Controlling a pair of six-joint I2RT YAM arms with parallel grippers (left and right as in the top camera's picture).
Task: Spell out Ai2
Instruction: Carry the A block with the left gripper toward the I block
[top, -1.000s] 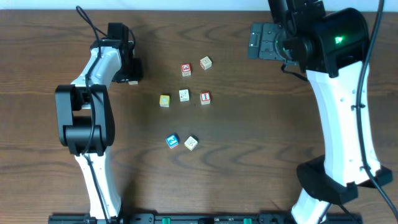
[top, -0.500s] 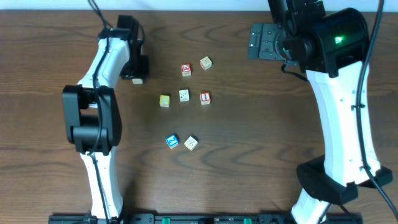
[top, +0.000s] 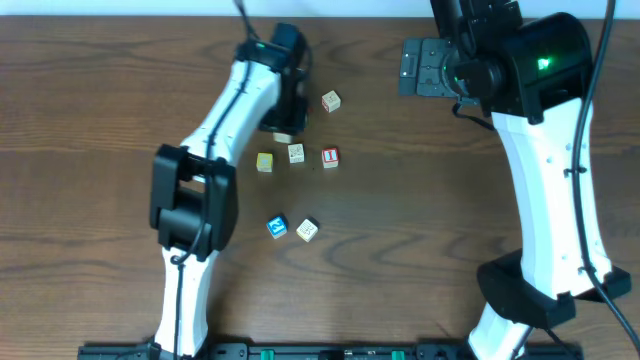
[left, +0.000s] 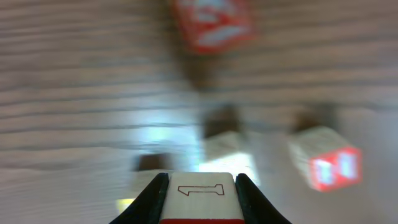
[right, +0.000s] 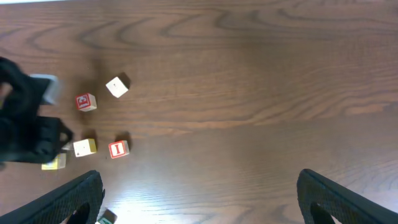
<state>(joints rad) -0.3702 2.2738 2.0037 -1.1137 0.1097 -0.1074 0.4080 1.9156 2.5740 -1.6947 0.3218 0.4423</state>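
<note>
The left arm (top: 232, 108) wore smooth white shells over its long links, with bulky black joints (top: 188, 205) between them. A thin black cable (top: 241, 14) ran off its far end. The left gripper (left: 199, 202) had glossy black fingers (left: 151, 200) with rounded inner edges.

The right arm (top: 545, 190) had the same white casing, and its lower link flared toward a black base joint (top: 525, 290). Its black housing (top: 520, 75) carried a small green light (top: 545, 63). A black cable (top: 589, 110) trailed along its side. A dark grey plate (top: 420, 65) with round holes sat beside the housing. On the right gripper (right: 200, 180), the fingers (right: 62, 199) were matte black with ridged edges.
</note>
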